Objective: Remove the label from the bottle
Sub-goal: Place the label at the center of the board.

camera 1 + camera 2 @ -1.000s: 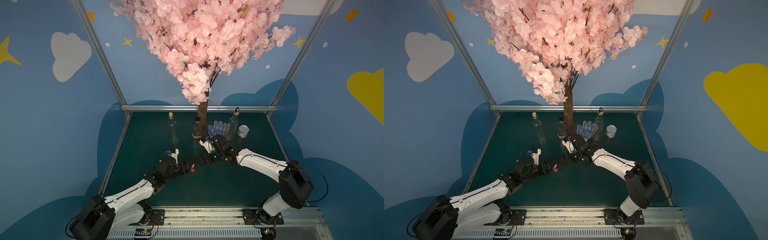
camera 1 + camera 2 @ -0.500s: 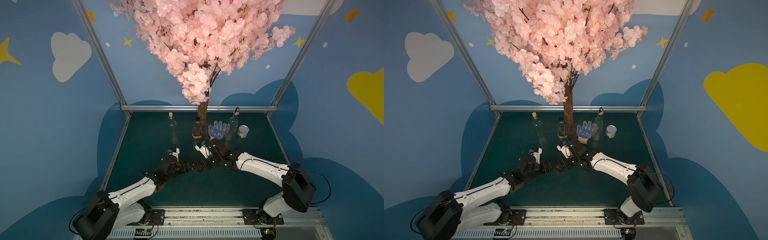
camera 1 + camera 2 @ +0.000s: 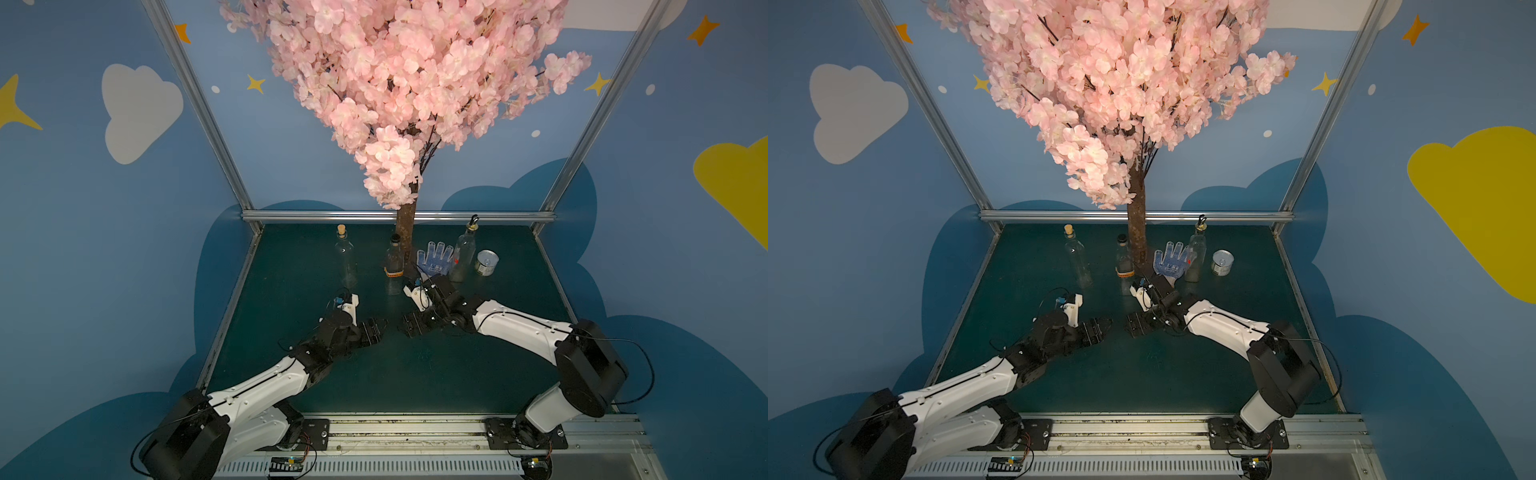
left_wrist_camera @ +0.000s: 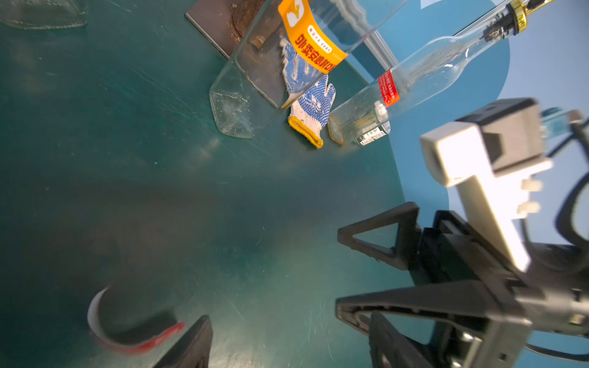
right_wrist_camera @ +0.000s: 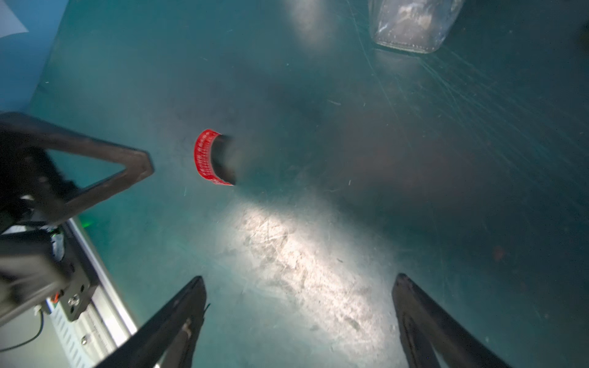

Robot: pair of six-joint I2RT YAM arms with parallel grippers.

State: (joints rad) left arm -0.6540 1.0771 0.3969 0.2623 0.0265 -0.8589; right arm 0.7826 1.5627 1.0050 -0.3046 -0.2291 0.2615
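Your left gripper [image 3: 380,326] and right gripper [image 3: 406,328] hang low over the green mat [image 3: 415,374], tips facing and just apart, both spread wide and empty. The loose red label [image 5: 208,157] sits curled in a C, printed side bowed toward the left gripper, ahead of your right fingers [image 5: 178,325] but outside them. It's blurred in the left wrist view and can't be made out in both top views. Farther back stand the orange-labelled bottle [image 3: 393,266] and the pourer bottle [image 3: 463,255].

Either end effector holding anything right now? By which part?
Nothing. Left end effector and right end effector are open and empty; the red label sits loose, touching neither.
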